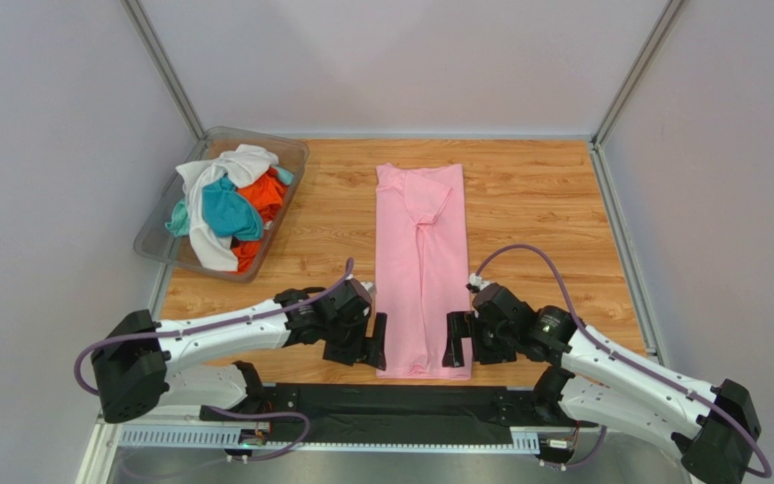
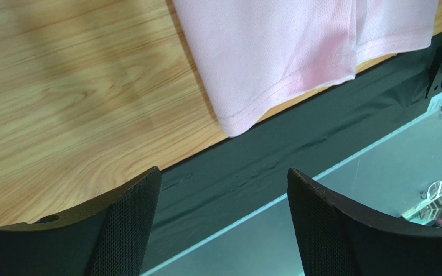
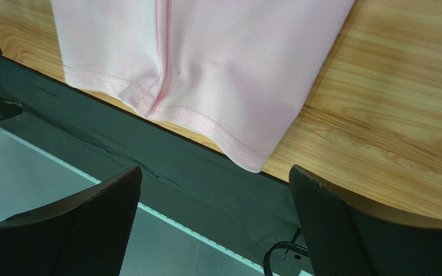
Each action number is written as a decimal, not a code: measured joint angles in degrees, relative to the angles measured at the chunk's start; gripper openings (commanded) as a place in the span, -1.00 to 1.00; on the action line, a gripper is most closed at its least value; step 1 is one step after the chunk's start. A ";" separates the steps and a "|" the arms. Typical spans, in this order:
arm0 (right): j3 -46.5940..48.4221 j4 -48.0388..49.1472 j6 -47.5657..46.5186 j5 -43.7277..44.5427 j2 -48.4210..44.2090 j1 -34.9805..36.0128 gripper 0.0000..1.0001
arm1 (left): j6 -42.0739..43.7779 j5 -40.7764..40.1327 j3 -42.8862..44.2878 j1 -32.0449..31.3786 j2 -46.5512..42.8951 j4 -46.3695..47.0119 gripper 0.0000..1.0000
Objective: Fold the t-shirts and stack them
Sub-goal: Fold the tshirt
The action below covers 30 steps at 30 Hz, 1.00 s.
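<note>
The wooden desk (image 1: 542, 202) filled the middle of the top view, with grey walls behind it and on both sides. A black strip (image 1: 401, 403) ran along its lower edge.

The light pink t-shirt (image 1: 421, 272) lay flat at the centre of the desk, folded lengthwise into a narrow band. Its collar end pointed to the top of the frame and its hem to the bottom. A seam-like ridge ran down the middle where the folded sides met. In both wrist views the stitched hem corners reached just past the wood and over the black strip.

The clear plastic bin (image 1: 290, 151) sat in the upper left of the desk, well apart from the pink shirt. It held a loose heap: a white t-shirt (image 1: 245, 161) draped over the top and down the left side, a teal t-shirt (image 1: 228, 212) bunched in the middle, and an orange t-shirt (image 1: 265, 192) showing to the right and underneath.

The left tool (image 1: 373, 345) sat just beside the left edge of the pink shirt near its hem, in the lower centre of the frame. Its jaws were spread wide and held nothing. The right tool (image 1: 455, 341) sat just beside the right edge near the same hem, mirroring it. Its jaws were also spread wide and empty. In each wrist view the two dark padded fingers stood at the bottom of the frame, with the hem corner lying above the gap between them and touching neither.
</note>
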 measured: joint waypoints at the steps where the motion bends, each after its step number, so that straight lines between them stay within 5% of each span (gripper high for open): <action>1: -0.35 -0.04 0.31 0.00 0.11 0.00 1.00 | -0.61 0.04 0.00 -0.35 1.14 1.09 0.67; 15: -1.46 0.55 1.86 0.31 6.67 0.00 0.99 | -4.79 -0.02 0.46 -4.13 12.98 6.82 0.12; 24: -2.36 2.86 1.53 -2.54 9.03 0.00 0.92 | -7.48 -0.85 1.66 -4.31 16.37 7.17 -0.42; 30: -4.00 3.65 0.90 -5.22 9.31 0.00 0.76 | -8.44 -1.29 2.60 -4.33 17.84 7.17 -1.00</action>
